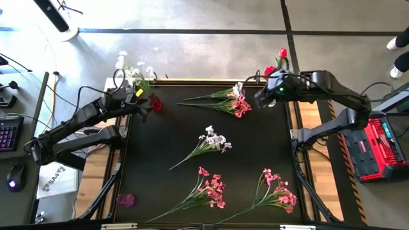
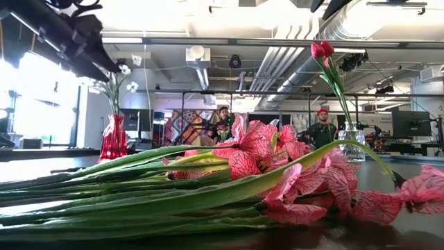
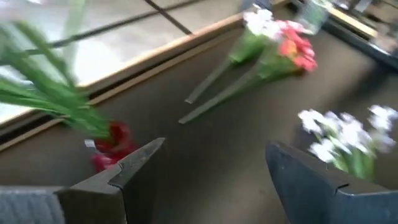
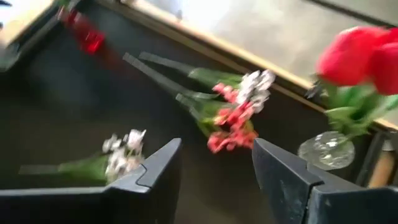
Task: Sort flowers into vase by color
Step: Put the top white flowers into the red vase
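Overhead, layout: a black table mat [image 1: 255, 160] with the arms reaching over its left and right edges
Left gripper [image 1: 142, 105]: over the mat's far left corner, fingers spread apart and holding nothing; its wrist camera shows bare mat between the two dark fingers [image 3: 134, 168]
Red vase [image 1: 155, 103]: just beside the left gripper on the mat; in the low view it stands upright [image 2: 114, 139] with white blossoms [image 1: 135, 71] on green stems rising from it
Right gripper [image 1: 265, 99]: at the mat's far right edge, fingers parted and empty, as seen from its own wrist [image 4: 214, 168]
Clear glass vase [image 4: 325, 151]: near the right gripper at the mat's far right corner, holding red tulip-like blooms [image 1: 282, 53]
Mixed pair [image 1: 235, 101]: one white bunch and one pink bunch lying close together on the far part of the mat, between the two grippers
White bunch [image 1: 214, 140]: lying alone near the mat's middle
Pink bunch, near left [image 1: 211, 188]: flat on the mat toward the near edge
Pink bunch, near right [image 1: 278, 191]: flat on the mat, beside the other pink one but apart from it
Background: people [image 2: 320, 128] stand in the room beyond the table
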{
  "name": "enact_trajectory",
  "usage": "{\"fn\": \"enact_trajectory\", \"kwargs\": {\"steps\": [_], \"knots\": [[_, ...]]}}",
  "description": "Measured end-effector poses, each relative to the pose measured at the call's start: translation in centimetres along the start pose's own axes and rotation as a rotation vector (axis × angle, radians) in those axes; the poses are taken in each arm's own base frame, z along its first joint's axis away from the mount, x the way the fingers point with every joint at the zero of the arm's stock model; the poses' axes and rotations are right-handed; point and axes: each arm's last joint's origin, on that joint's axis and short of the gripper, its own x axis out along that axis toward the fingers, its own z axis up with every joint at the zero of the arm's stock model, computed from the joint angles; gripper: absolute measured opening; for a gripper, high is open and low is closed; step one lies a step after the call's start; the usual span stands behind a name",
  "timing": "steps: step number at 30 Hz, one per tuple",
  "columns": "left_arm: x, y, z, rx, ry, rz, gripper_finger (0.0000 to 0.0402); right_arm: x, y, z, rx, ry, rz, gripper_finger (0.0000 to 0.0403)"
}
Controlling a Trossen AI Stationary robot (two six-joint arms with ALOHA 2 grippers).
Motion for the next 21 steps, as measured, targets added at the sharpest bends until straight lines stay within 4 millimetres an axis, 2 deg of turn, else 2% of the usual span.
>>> {"fn": "enact_trajectory", "kwargs": {"steps": [4,10,16,21], "knots": [[0.0,-1.0,-0.3,0.038,0.033,-0.133,0.026,0.8,1.4,-0.4,-0.11,0.069,0.046,0.0183],[1.1,-2.5,-1.8,0.106,0.144,-0.286,0.0243,1.4,2.7,-1.7,-0.226,0.168,0.038,0.0183],[2.1,-4.5,-2.5,0.162,0.233,-0.381,0.0231,1.8,4.3,-2.8,-0.276,0.214,0.039,0.0183],[4.0,-7.1,-2.6,0.189,0.266,-0.492,0.0227,2.4,5.8,-3.8,-0.282,0.245,0.04,0.0183]]}}
